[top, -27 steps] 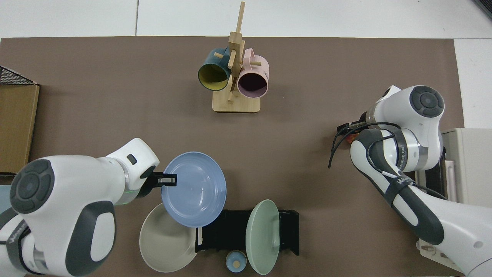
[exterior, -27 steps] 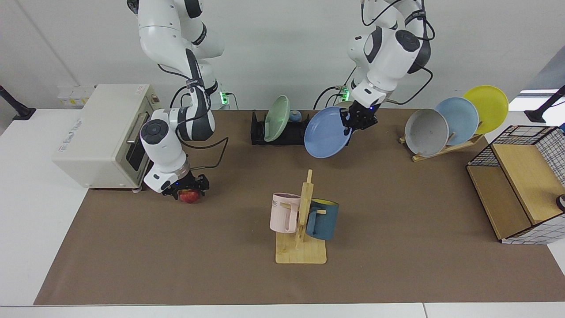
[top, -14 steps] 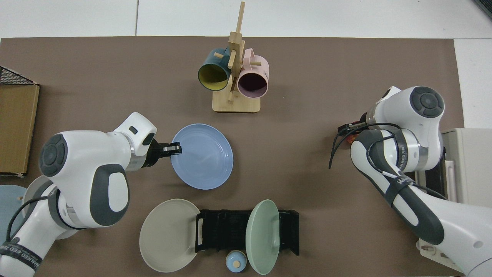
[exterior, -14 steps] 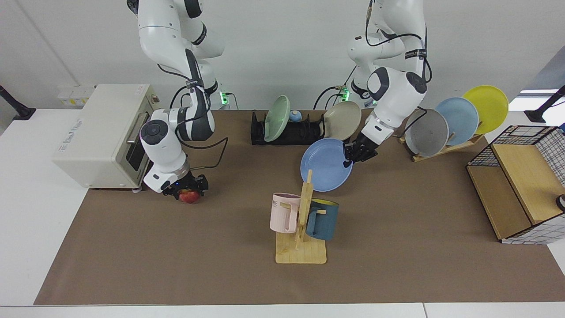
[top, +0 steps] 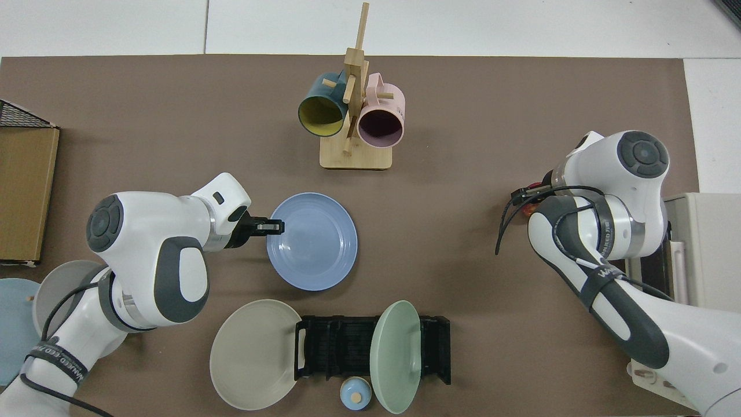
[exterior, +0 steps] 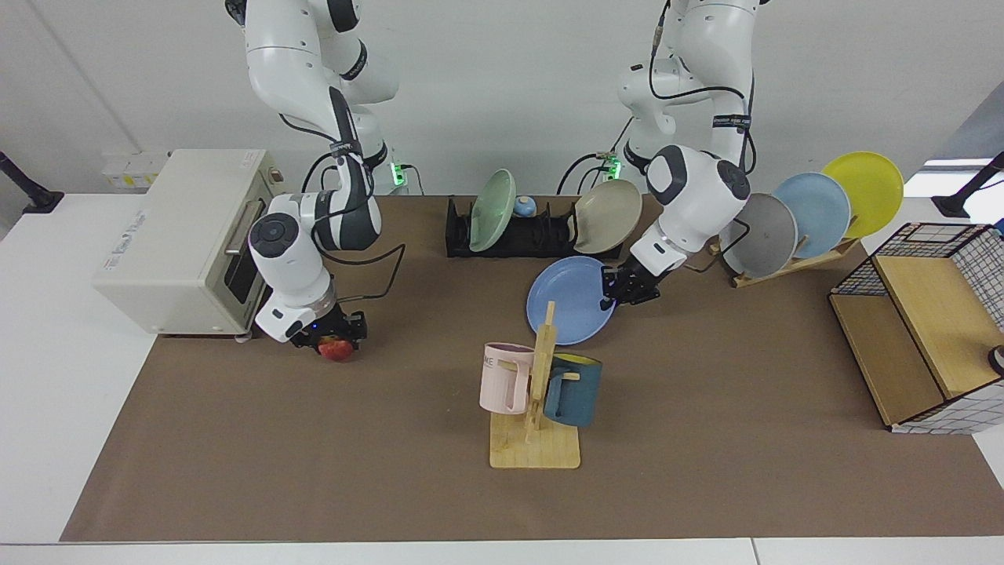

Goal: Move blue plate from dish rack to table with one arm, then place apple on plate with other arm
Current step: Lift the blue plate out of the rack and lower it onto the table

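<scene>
risk: blue plate (exterior: 569, 300), pinched at its rim by the left gripper (exterior: 618, 292) just behind the mug tree (exterior: 540, 377), could clip it. right gripper (exterior: 333, 337) clamps the apple (exterior: 336, 349) at left.

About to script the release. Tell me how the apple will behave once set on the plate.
The apple, under the right tool, looks round, so it may roll. The blue plate, pinched at its edge by the left tool, has a raised rim likely to stop it.
</scene>
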